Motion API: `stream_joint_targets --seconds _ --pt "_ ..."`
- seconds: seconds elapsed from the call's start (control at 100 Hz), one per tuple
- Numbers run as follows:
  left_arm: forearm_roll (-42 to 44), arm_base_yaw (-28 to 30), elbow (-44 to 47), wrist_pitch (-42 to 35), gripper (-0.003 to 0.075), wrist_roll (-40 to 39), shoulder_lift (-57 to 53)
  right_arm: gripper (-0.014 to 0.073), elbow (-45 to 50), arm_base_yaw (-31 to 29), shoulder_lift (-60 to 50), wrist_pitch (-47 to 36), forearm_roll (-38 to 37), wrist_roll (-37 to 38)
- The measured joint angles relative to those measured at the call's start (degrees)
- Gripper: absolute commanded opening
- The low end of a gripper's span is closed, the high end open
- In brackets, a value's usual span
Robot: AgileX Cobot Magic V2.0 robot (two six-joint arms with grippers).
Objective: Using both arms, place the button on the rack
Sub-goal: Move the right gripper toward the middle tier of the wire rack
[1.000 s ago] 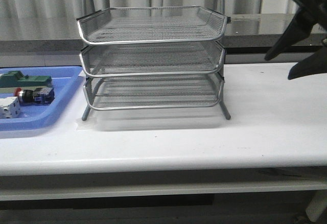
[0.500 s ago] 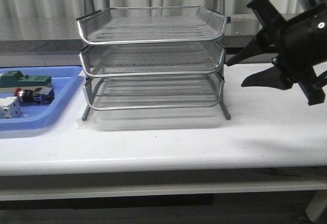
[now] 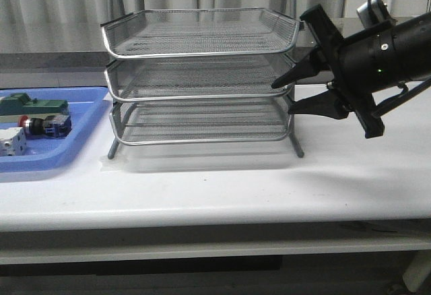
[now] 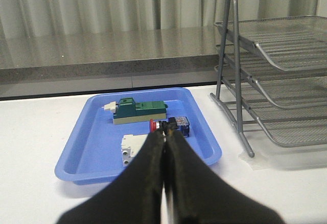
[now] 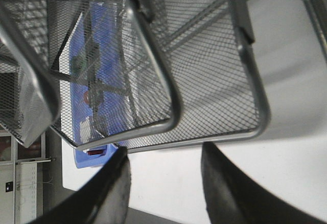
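Lying in the blue tray (image 3: 81, 130) at far left, well apart from the rack (image 3: 202, 79): the button (image 3: 44, 125) (red head pointing left), between a green block (image 3: 34, 105) and a white cube (image 3: 12, 141). At the rack's right edge, level with the middle tier and perhaps touching it: right gripper (image 3: 286, 96), fingers spread. Left gripper (image 4: 164, 147) pressed together, empty, near side of the tray.

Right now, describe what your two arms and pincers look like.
The right arm is a glossy black cylinder with a small green light, a black cable looping above, and a silver camera. Its right pincer has tapered matte-black fingers. The left pincer shows matching matte-black fingers.
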Motion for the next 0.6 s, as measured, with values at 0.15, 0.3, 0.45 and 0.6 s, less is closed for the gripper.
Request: stream_joint_targets --seconds 0.15,0.3,0.45,0.6 --pt "0.0 0.0 0.0 0.0 -0.0021 0.0 0.0 0.0348 -2.2 0.5 1.5 0.3 0.0 -0.1" --pt "0.0 0.0 0.0 0.0 -0.0021 0.0 0.0 0.0348 -4.0 0.5 3.8 0.8 0.0 0.2" --pt "0.0 0.0 0.0 0.0 -0.0021 0.0 0.0 0.0348 -4.7 0.5 4.4 0.8 0.0 0.2" --pt "0.0 0.0 0.0 0.0 -0.0021 0.0 0.0 0.0348 -5.7 0.5 4.7 1.0 0.0 0.2"
